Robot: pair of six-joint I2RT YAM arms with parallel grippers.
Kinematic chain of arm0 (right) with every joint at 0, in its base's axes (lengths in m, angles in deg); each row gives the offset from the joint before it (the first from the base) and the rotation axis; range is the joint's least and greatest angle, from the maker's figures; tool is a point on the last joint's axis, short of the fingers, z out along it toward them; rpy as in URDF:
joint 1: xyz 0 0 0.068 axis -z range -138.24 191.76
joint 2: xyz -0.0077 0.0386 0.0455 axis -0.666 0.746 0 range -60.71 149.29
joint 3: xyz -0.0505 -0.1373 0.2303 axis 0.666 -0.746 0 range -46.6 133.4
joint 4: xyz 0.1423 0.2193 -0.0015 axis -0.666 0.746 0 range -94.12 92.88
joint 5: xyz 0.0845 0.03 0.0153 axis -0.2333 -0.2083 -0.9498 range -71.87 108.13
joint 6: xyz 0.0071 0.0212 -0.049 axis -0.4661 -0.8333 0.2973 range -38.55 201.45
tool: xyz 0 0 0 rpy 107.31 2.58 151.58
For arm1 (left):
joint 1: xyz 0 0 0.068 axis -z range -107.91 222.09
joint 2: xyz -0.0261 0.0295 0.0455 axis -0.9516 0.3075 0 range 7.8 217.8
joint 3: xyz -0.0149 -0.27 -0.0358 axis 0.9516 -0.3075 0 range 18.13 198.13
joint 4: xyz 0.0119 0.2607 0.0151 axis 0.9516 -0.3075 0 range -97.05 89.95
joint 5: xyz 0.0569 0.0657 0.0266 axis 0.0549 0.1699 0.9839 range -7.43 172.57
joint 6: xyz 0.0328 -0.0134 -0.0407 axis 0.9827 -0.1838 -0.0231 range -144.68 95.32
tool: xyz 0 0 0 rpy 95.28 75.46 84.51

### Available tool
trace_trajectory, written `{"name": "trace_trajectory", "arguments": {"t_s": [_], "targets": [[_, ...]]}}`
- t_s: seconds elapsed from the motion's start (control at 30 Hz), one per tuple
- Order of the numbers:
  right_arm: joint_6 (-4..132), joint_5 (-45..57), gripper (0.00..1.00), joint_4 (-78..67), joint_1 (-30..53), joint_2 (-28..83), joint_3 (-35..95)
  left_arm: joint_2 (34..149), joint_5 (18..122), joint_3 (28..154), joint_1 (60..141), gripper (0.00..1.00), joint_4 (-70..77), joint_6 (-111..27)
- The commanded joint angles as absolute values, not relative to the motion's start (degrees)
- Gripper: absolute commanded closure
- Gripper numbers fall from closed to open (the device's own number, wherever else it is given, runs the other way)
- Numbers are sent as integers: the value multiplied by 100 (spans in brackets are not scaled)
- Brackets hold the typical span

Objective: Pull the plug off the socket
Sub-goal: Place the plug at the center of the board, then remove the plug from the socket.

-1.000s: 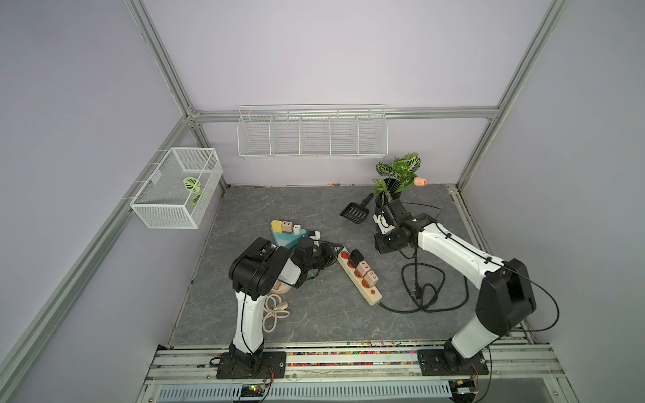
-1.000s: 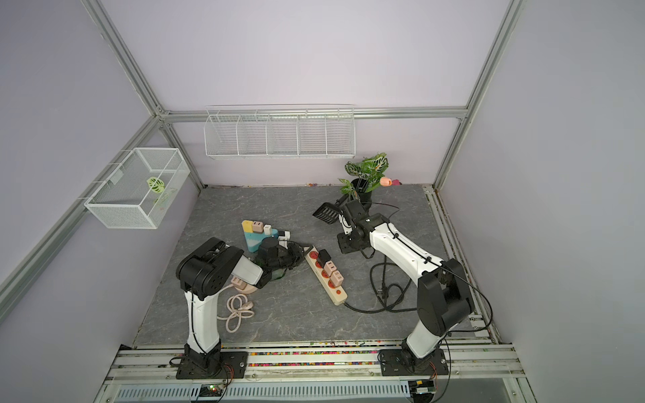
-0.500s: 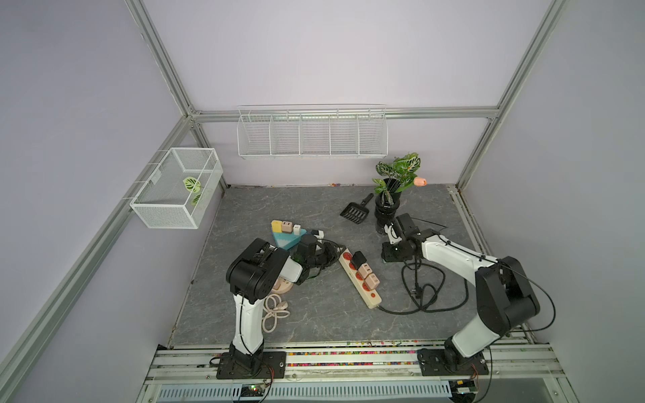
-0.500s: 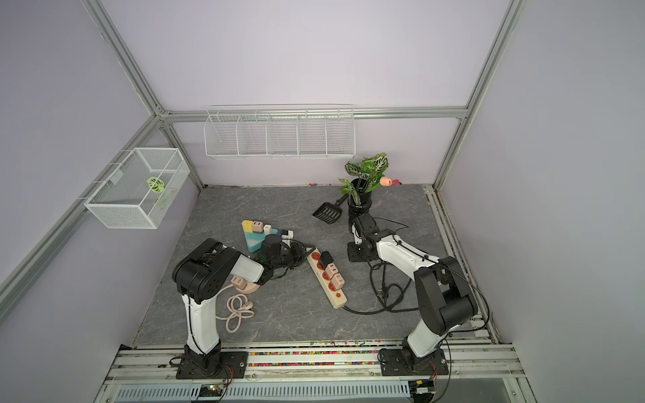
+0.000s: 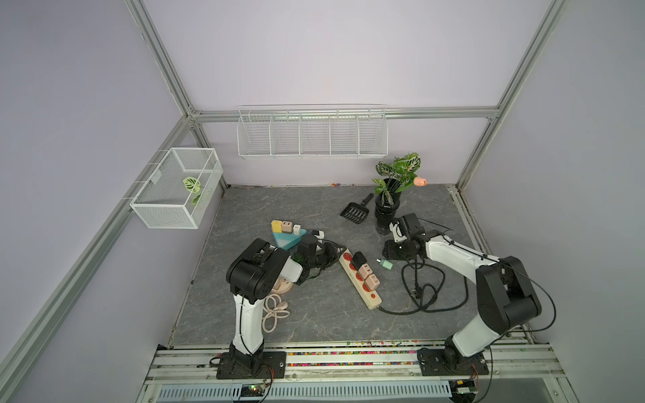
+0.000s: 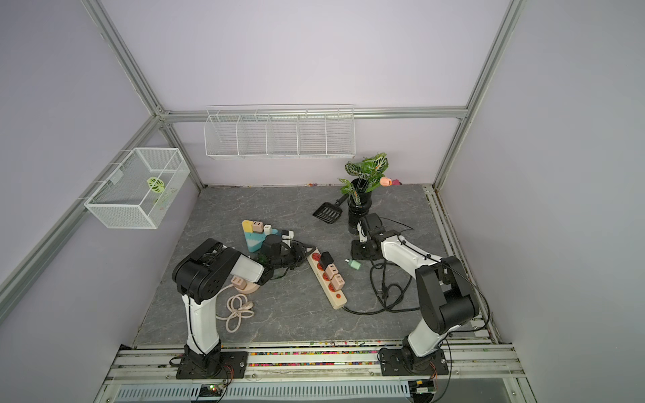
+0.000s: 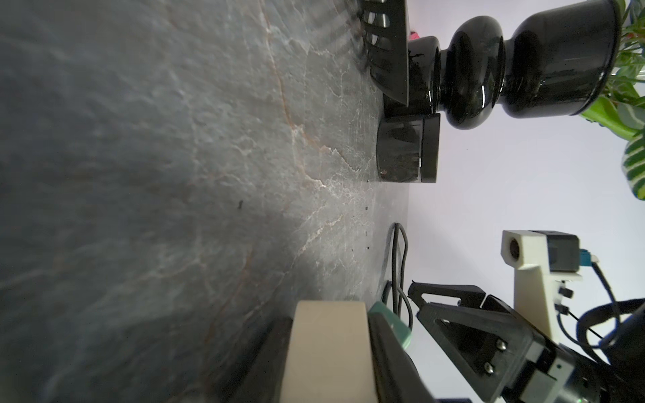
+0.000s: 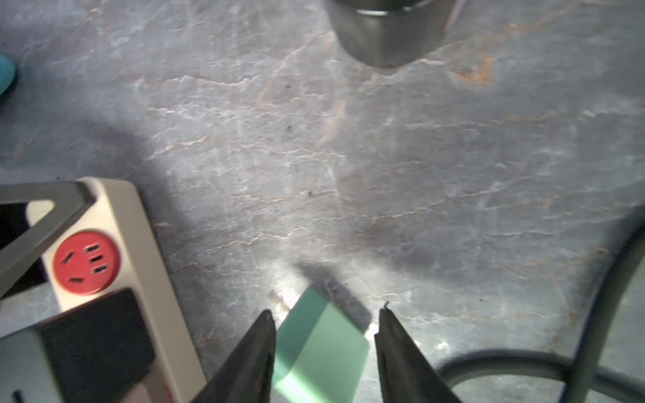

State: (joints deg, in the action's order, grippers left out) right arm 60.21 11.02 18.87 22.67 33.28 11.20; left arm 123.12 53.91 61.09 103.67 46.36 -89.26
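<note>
Grey stone table [image 5: 314, 314], power strip [image 5: 372, 297], green plug [image 5: 385, 265]

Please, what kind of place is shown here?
Probably a robot test cell, not a home: an aluminium frame with plain walls, the left arm and right arm bolted to a front rail, and props like a power strip on the tabletop.

Green plug [image 8: 319, 345] and power strip [image 8: 115, 265]: cropped at right wrist view's edge. Both blurred in left wrist view.

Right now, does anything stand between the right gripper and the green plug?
Nothing visible does. The green plug lies on the table just below the open jaws of the right gripper, beside the power strip.
</note>
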Motion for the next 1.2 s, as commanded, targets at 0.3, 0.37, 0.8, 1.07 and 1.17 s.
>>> {"name": "trace_trajectory", "arguments": {"t_s": [0.3, 0.37, 0.8, 1.07, 1.17], "targets": [[6625, 621, 48, 2218, 1834, 2426, 1310, 12203, 5441, 6014, 10479, 100, 4492, -7946], [6748, 432, 46, 2186, 1636, 2384, 1362, 12200, 5430, 6023, 10472, 100, 4503, -7935], [6896, 390, 39, 2670, 813, 3481, 2186, 12192, 5464, 6054, 10516, 100, 4460, -7904], [6919, 328, 39, 2801, 687, 4076, 2445, 12122, 5512, 6014, 10528, 100, 4409, -7849], [6914, 262, 43, 2832, 678, 4175, 2485, 12100, 5522, 6018, 10535, 100, 4405, -7838]]}}
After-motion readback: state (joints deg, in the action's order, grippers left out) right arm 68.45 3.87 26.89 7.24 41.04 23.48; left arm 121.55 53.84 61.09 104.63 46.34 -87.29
